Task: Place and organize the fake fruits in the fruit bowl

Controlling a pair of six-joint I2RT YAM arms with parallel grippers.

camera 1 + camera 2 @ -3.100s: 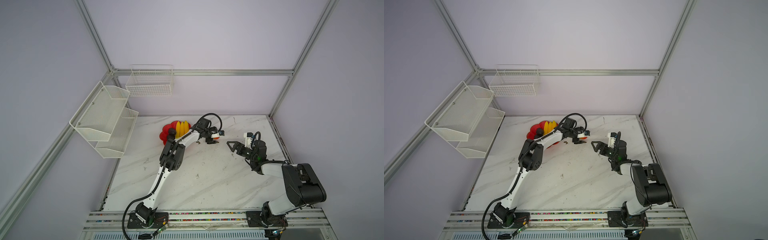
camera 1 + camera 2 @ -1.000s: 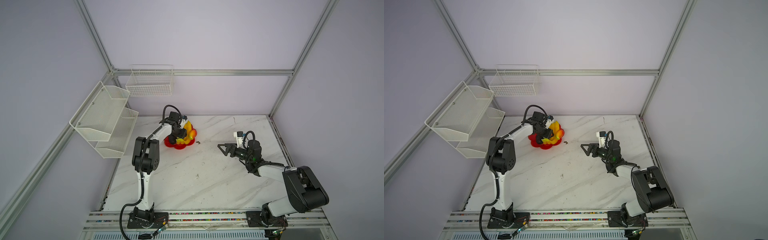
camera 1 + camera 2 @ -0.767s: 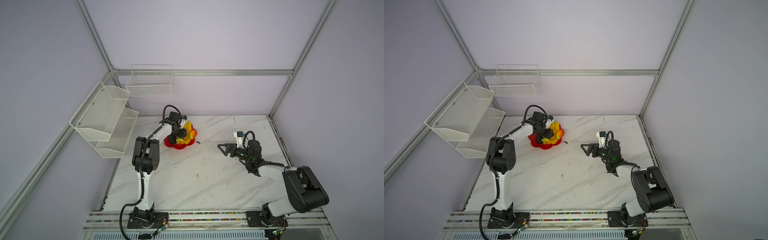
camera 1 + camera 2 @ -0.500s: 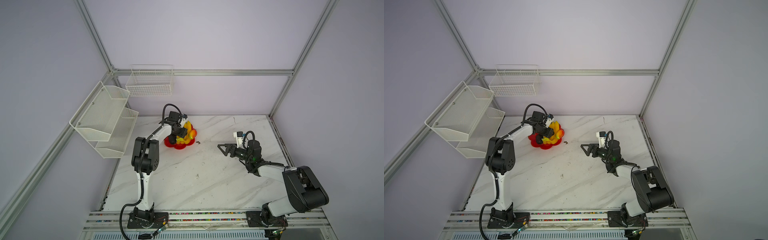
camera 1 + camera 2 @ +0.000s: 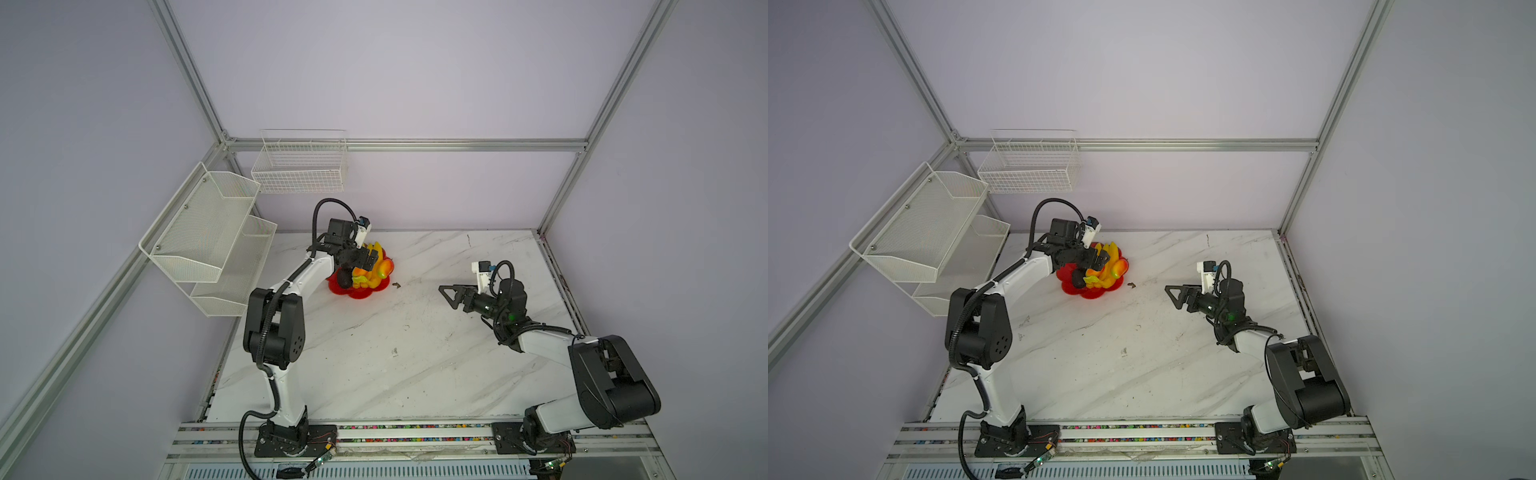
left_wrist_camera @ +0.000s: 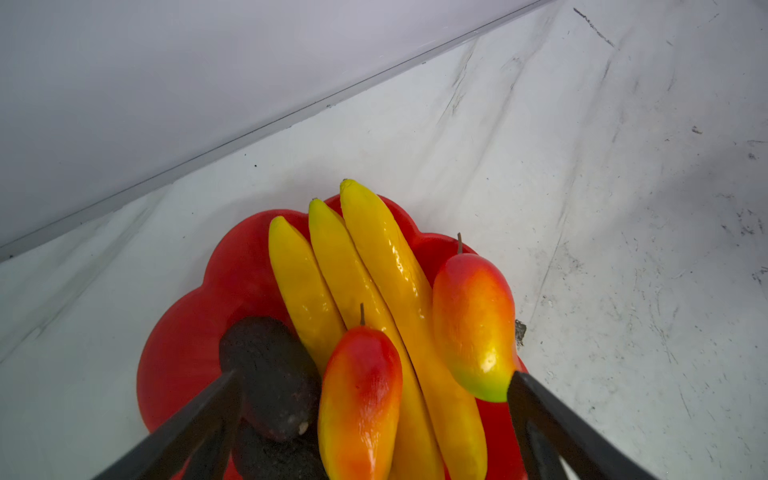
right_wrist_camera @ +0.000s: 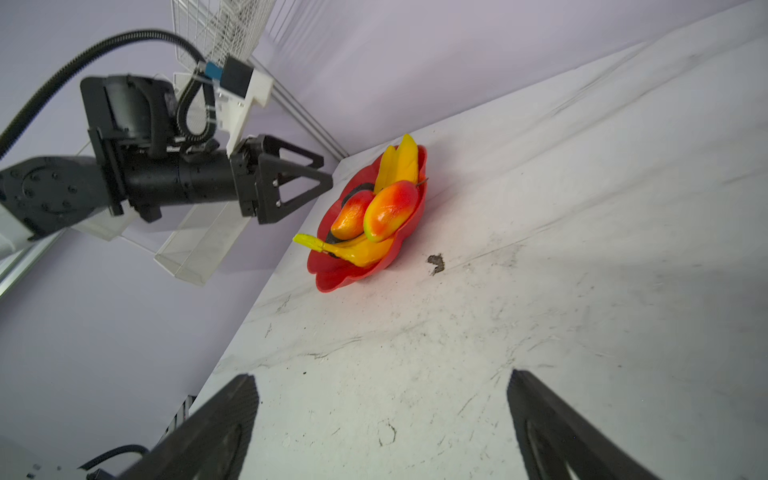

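Since left gripper (image 6: 374, 375) hangs wide, empty over mango (image 6: 359, 399), lower centre of frame, I'd lift straight up, clear of bananas (image 6: 374, 257), red bowl (image 6: 187, 332); right gripper (image 7: 381, 376) wide, idle.

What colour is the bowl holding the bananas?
The fruit bowl is glossy red; the left wrist view shows it best.

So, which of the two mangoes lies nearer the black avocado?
The mango lying on the bananas, beside the avocado; the other mango sits on their far side.
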